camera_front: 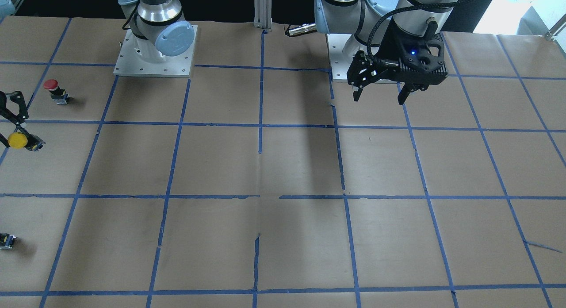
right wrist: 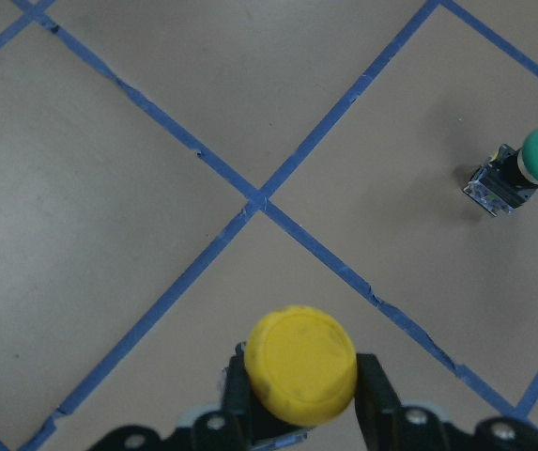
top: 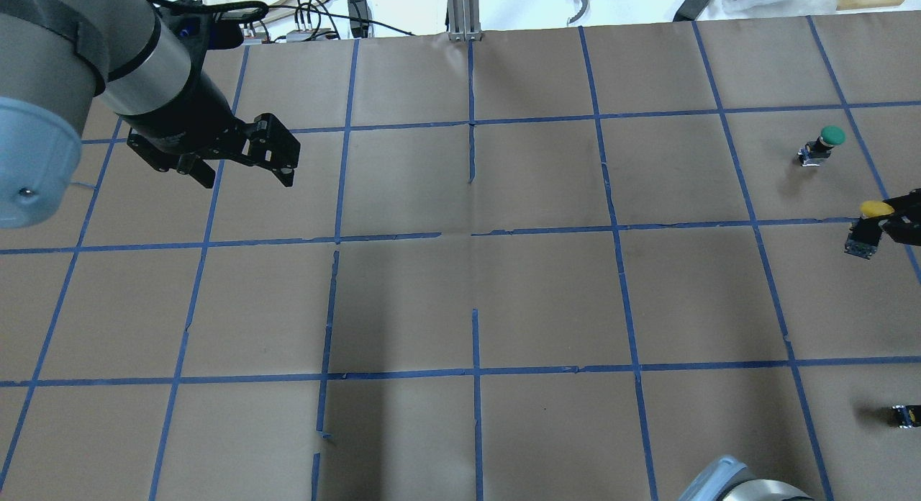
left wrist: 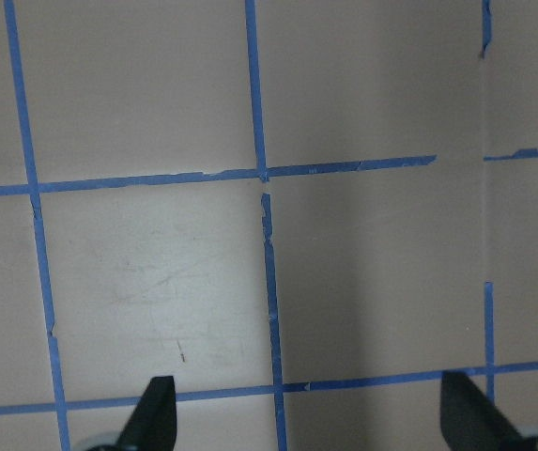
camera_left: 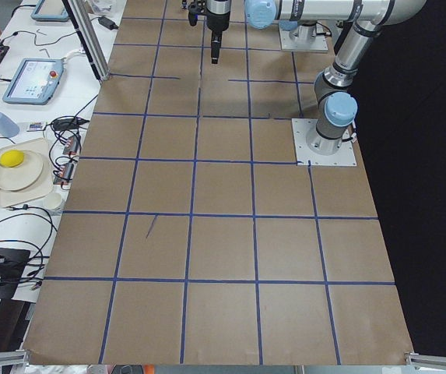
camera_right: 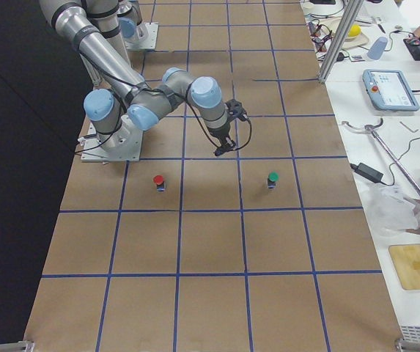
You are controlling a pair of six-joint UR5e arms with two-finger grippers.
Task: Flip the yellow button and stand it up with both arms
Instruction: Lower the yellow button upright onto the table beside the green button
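The yellow button (right wrist: 301, 362) has a round yellow cap on a black body with a metal base. My right gripper (right wrist: 301, 413) is shut on its body, just behind the cap, which faces the wrist camera. In the overhead view the button (top: 868, 224) hangs tilted at the right edge in the right gripper (top: 896, 226). In the front view it (camera_front: 18, 140) sits at the far left edge. My left gripper (camera_front: 380, 96) is open and empty, high near its own base, far from the button. It also shows in the overhead view (top: 241, 173).
A green-capped button (top: 822, 144) stands upright beyond the yellow one. A red-capped button (camera_front: 56, 90) stands near the right arm's base. In the overhead view only its base shows, at the right edge. Brown paper with a blue tape grid (top: 471, 235) covers the table.
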